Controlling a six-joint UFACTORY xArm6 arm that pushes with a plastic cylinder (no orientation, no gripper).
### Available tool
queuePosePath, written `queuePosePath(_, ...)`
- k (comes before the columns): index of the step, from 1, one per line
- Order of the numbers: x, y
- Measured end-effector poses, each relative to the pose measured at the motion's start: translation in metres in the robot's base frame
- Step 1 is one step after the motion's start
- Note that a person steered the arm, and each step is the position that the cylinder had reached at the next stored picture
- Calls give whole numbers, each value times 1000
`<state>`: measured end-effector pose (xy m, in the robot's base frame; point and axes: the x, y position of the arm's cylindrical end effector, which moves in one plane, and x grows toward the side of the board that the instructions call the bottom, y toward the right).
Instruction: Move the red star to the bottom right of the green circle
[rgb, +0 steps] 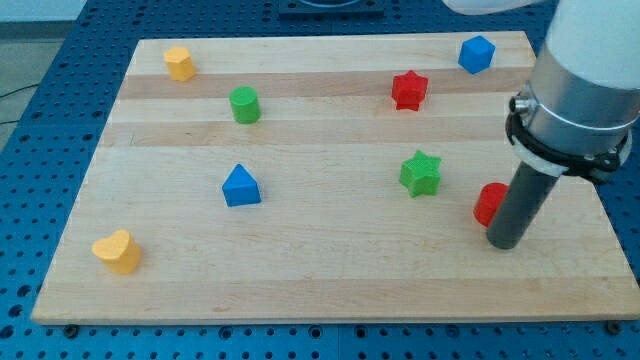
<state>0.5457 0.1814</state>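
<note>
The red star (409, 90) lies near the view's top, right of centre. The green circle (244, 104) stands far to its left, in the upper left part of the board. My tip (503, 243) rests on the board at the view's right, far below and right of the red star. It stands just in front of a red block (489, 203) whose shape is partly hidden by the rod.
A green star (420, 173) lies left of the red block. A blue triangle (241, 186) sits below the green circle. A yellow hexagon (179, 63) is at top left, a yellow heart (117, 251) at bottom left, a blue block (476, 54) at top right.
</note>
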Motion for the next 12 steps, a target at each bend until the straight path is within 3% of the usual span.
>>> queuePosePath(1, -2, 40)
queuePosePath(4, -193, 53)
queuePosePath(5, -224, 25)
queuePosePath(6, -241, -5)
queuePosePath(12, -232, -34)
